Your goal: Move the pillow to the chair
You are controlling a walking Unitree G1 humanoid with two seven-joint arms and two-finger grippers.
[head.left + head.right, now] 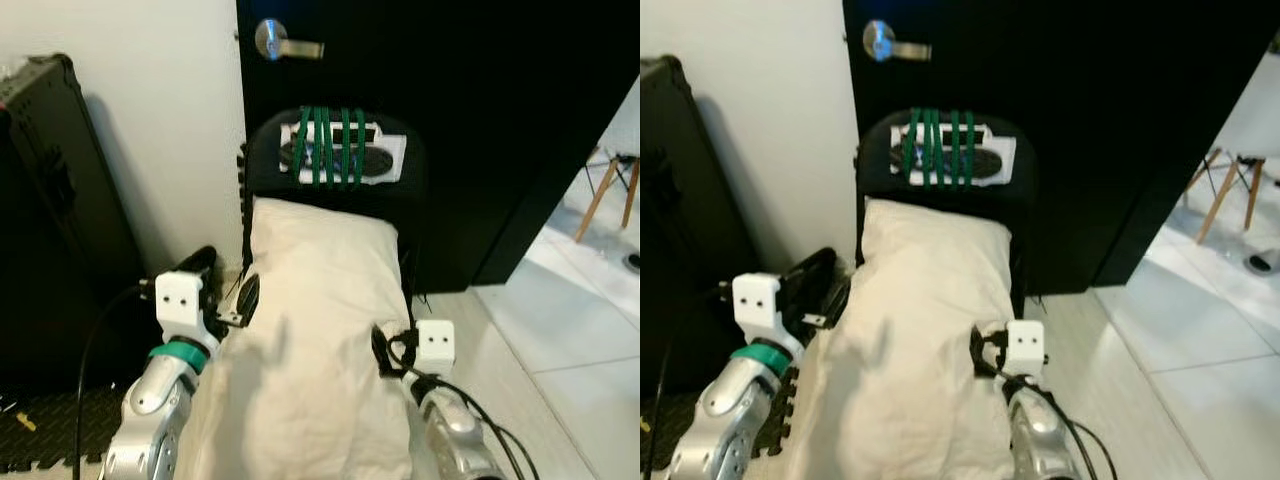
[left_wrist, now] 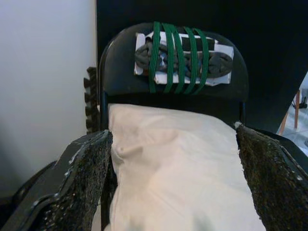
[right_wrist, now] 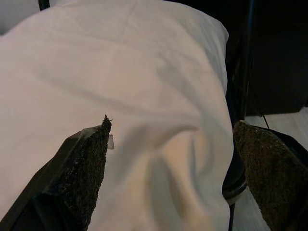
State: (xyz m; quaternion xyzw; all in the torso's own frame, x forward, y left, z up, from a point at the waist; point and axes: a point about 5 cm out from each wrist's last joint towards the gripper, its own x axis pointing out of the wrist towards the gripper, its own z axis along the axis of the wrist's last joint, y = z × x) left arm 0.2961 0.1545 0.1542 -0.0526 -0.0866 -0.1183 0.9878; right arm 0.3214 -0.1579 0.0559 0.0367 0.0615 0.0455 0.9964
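A: Before the robot, what are the largest things?

B: A black door [image 1: 480,120] stands behind, with a silver lever handle [image 1: 285,42]; a white wall [image 1: 130,110] lies to its left, and a tall black case [image 1: 50,200] leans against that wall. Pale floor tiles [image 1: 560,350] spread to the right.

A: And the task's things?

B: A black folding chair [image 1: 262,160] stands in front of the door. The cream pillow [image 1: 315,330] lies lengthwise on its seat, its far end resting against the backrest and its near end reaching toward the robot.

A: What is fixed to the backrest?

B: A white card holding a dark object [image 2: 183,60], bound on by green cords [image 2: 175,55].

A: Where are the grippers?

B: The left gripper [image 2: 173,173] sits at the pillow's left edge, its fingers [image 2: 86,178] spread wide, with the pillow between them. The right gripper [image 3: 173,168] sits at the pillow's right edge, its fingers [image 3: 84,168] likewise spread, with creased pillow fabric between them. Neither pair pinches anything.

A: Any smaller details?

B: Wooden furniture legs [image 1: 610,190] stand on the tiles at far right, and a green band [image 1: 180,352] circles the left wrist.
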